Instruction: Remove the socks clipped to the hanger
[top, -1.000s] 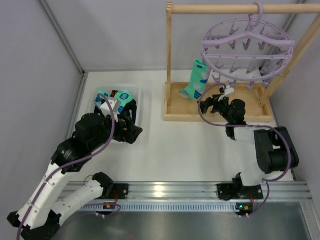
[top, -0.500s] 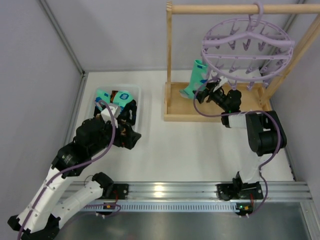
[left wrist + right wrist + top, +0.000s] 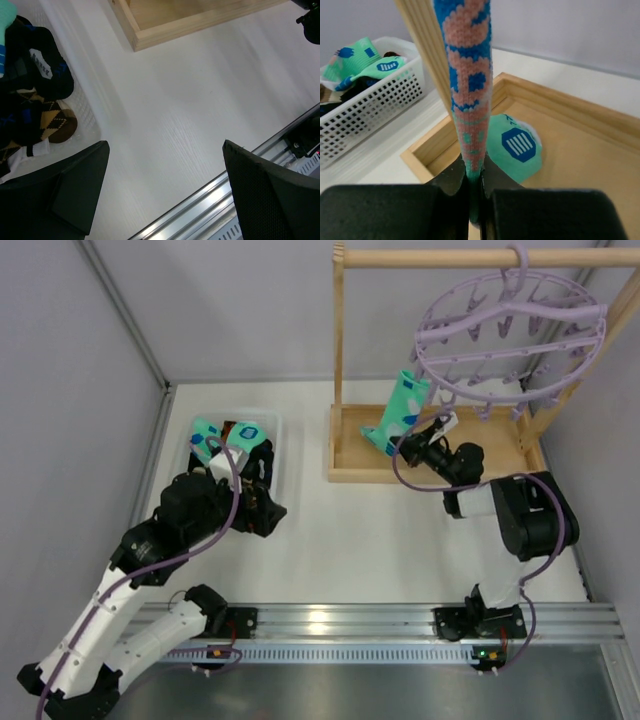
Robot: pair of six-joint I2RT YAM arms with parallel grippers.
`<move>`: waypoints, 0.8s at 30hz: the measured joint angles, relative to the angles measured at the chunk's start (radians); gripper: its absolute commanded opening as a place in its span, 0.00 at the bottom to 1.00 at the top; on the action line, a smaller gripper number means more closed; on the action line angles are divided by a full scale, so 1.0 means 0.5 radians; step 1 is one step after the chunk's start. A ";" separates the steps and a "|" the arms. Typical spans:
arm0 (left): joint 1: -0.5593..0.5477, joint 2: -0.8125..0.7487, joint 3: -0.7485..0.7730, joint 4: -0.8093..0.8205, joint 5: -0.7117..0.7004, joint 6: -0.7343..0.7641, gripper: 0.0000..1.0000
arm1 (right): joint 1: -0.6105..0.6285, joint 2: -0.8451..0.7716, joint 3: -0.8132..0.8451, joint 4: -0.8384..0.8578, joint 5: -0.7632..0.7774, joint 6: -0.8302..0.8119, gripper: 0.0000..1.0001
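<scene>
Nearest the rail, toward the lower left of the overhead view, the left gripper [image 3: 165, 146] hangs high over the table with its fingers spread wide and nothing between them. Just beyond it stands the white basket [image 3: 276, 440], which holds the socks [image 3: 35, 97] that are off the hanger. Further back, right of centre, the right gripper [image 3: 475, 192] is closed tight on the lower end of a turquoise sock [image 3: 402, 412]. The sock runs taut up to the left edge of the lilac hanger [image 3: 510, 312], and the hanger hangs tilted from the top bar of the wooden frame [image 3: 340, 472]. The step in hand appears to be pulling this sock free. Pull down and away along the line of the sock, steadily, so that the peg releases before the ring swings or its hook lifts off the bar. The right wrist view confirms the pinch and the stretched fabric but does not show the peg. Only the overhead view shows the clipped end and the tilt of the ring. The left wrist view alone shows the basket contents closely.
</scene>
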 measured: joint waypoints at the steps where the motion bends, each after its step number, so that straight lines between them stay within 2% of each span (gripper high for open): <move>1: 0.000 0.009 0.001 0.004 0.021 -0.011 0.98 | 0.004 -0.047 -0.056 0.000 0.006 0.034 0.00; 6: 0.000 0.037 0.031 0.063 0.162 -0.066 0.98 | 0.006 -0.419 -0.306 -0.012 0.049 0.175 0.00; 12: 0.000 0.121 0.072 0.343 0.403 -0.164 0.98 | 0.008 -1.068 -0.407 -0.159 0.018 0.333 0.00; 18: -0.001 0.293 0.107 0.732 0.601 -0.300 0.98 | 0.011 -1.707 -0.472 -0.694 -0.052 0.447 0.00; 24: -0.040 0.616 0.296 1.157 0.726 -0.410 0.98 | 0.014 -2.109 -0.491 -1.301 -0.174 0.489 0.00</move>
